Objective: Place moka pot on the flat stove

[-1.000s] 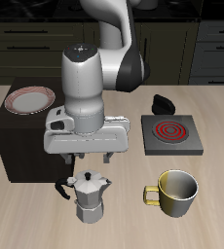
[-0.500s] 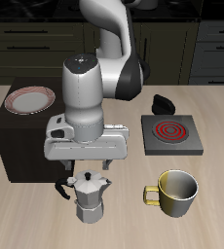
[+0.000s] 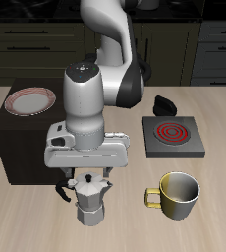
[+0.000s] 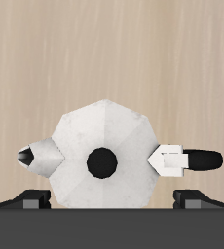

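Hovering directly over moka pot (image 3: pixel 89 198) on tabletop (image 3: pixel 125 231), gripper (image 3: pixel 86 173) spreading fingers (image 4: pixel 28 201) wide either side of lid; flat stove (image 3: pixel 172 137) sitting well apart.

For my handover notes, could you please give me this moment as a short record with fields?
claw: above the moka pot, open, fingers to either side of the lid, not closed on it
moka pot: upright on the table near the front edge
flat stove: bare, farther back
mug: beside the pot
plate: on the dark cabinet
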You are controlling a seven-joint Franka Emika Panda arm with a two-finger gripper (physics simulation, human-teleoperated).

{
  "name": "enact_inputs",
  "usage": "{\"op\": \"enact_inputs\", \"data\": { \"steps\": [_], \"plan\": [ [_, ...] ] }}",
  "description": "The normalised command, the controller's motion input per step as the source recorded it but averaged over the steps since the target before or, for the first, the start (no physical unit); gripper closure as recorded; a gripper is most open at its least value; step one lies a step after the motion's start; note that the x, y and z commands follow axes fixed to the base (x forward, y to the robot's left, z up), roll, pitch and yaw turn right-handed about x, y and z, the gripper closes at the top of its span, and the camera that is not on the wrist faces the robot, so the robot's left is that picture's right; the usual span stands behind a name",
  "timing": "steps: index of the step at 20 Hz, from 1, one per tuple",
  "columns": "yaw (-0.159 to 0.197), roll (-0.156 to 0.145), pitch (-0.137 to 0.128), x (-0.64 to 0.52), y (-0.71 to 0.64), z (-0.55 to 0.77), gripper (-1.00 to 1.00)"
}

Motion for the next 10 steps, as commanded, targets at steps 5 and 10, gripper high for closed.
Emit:
{"op": "enact_inputs", "data": {
  "steps": [5, 10],
  "plan": [
    [-0.021, 0.007, 0.024, 0.08, 0.07, -0.15, -1.0],
    [-0.043, 0.017, 0.054, 0.07, 0.07, -0.23, -1.0]
  ]
}}
